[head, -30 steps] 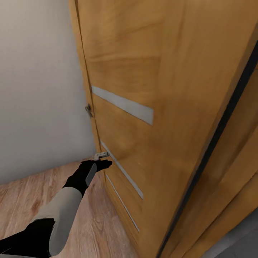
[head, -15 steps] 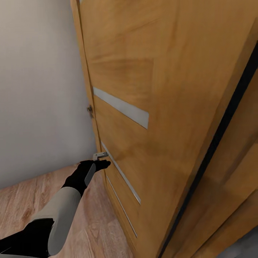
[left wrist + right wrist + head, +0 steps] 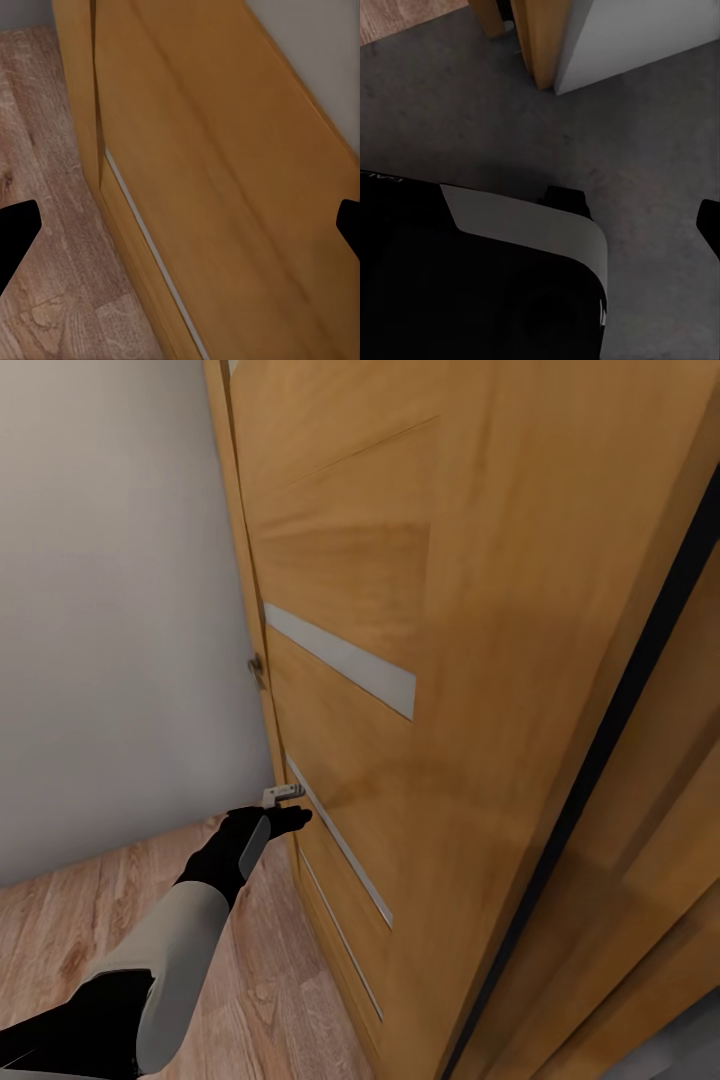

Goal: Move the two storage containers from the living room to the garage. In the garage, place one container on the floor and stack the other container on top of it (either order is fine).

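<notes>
The two storage containers are out of view. My left arm reaches forward over pale wood-plank flooring [image 3: 60,930]. My left gripper [image 3: 287,817] sits at the lower edge of a wood-panelled door [image 3: 400,580], just beneath a small grey metal fitting [image 3: 283,793]. In the left wrist view my left gripper [image 3: 180,229] is open, its black fingertips [image 3: 15,234] wide apart, with the door's face [image 3: 225,187] between them and nothing held. My right gripper [image 3: 540,225] hangs over the dark grey floor [image 3: 472,112]; one fingertip [image 3: 709,223] shows, set wide, beside my own black and white body [image 3: 472,270].
A plain pale wall [image 3: 110,610] stands left of the door. A knob [image 3: 257,670] sits on the door's far edge. A dark gap [image 3: 620,690] runs between the door leaf and another wooden panel [image 3: 670,840]. The right wrist view has a door frame foot [image 3: 536,37] and a white wall [image 3: 637,37].
The door's face and its pale stripes sit slightly further right and more turned than a second ago. My left hand stays at almost the same spot by the door's edge.
</notes>
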Robot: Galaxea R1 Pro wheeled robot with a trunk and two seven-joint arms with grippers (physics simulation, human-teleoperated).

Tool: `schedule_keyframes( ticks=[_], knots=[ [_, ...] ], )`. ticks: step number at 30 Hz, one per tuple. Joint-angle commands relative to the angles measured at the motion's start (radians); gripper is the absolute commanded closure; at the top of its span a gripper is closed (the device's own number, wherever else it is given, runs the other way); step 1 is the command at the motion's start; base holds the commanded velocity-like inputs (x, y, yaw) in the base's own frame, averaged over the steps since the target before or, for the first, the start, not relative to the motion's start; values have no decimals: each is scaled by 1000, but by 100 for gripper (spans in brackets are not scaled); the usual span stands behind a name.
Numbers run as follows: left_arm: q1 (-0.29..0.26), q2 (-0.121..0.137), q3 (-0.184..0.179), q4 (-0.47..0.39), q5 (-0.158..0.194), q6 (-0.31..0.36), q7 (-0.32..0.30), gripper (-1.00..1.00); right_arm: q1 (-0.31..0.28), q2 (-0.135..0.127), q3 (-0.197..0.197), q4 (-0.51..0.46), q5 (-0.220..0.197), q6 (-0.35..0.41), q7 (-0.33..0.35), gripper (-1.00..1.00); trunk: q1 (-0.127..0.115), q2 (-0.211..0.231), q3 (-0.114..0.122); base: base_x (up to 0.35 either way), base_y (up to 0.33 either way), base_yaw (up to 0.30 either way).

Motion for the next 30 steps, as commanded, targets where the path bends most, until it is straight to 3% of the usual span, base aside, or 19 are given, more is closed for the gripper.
schedule_keyframes(
  ticks=[1, 30],
  knots=[
    [0, -2, 2, -1, 39, 4, 0, -100, 0, 0, 1, 1, 4, -3, 0, -100, 0, 0, -1, 0, 0, 0],
    [0, -5, 2, -1, 39, 4, 0, -100, 0, 0, 1, -1, 3, -2, 0, -100, 0, 0, 5, 43, -28, -41]
  ],
)
